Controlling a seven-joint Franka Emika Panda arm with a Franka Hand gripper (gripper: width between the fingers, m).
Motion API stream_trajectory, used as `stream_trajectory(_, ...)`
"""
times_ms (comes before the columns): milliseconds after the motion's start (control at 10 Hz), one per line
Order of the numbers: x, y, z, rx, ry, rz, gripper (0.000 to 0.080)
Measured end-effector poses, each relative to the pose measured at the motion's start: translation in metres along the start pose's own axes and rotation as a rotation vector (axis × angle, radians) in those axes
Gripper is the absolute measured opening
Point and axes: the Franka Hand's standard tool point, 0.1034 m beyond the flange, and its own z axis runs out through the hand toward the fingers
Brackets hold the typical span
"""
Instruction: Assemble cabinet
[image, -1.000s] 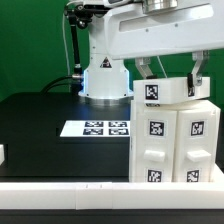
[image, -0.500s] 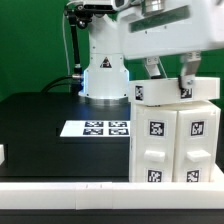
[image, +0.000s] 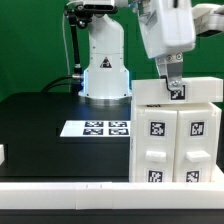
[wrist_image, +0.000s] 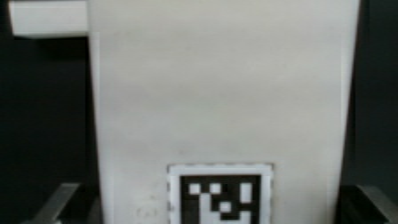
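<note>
- Now the gripper (image: 172, 84) holds the top slab (image: 176, 91), which lies on the cabinet (image: 172, 145) at the exterior view's right.
- Fingers: they clamp the slab.
- Advice: keep the slab level and press evenly.

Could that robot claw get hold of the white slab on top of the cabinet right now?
It already has: the gripper hangs directly over the top slab, nothing lies between them, and the fingers clamp its sides.

Exterior view: bright, even lighting; low resolution, soft edges; black tabletop (image: 40, 110) without glare. Wrist view: blurred; white top slab (wrist_image: 196, 90) evenly exposed, tag (wrist_image: 221, 193) readable.
</note>
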Motion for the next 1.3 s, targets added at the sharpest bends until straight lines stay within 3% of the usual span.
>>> stream_trajectory(200,0.000,-0.001,0.000,0.004,-0.056,0.303,0.0553)
stream_trajectory(400,0.000,-0.001,0.001,0.003,-0.061,0.393,0.0553)
stream_trajectory(600,0.000,0.000,0.002,0.002,-0.060,0.375,0.0553)
stream_trajectory(700,0.000,0.000,0.002,0.001,-0.059,0.371,0.0628)
stream_trajectory(800,0.000,0.000,0.002,0.000,-0.059,0.367,0.0628)
stream_trajectory(1000,-0.011,-0.002,-0.010,-0.039,-0.080,0.264,0.0649)
stream_trajectory(1100,-0.015,-0.008,-0.020,-0.025,-0.092,0.214,0.0649)
stream_trajectory(1300,-0.015,-0.008,-0.020,-0.024,-0.095,0.081,0.0649)
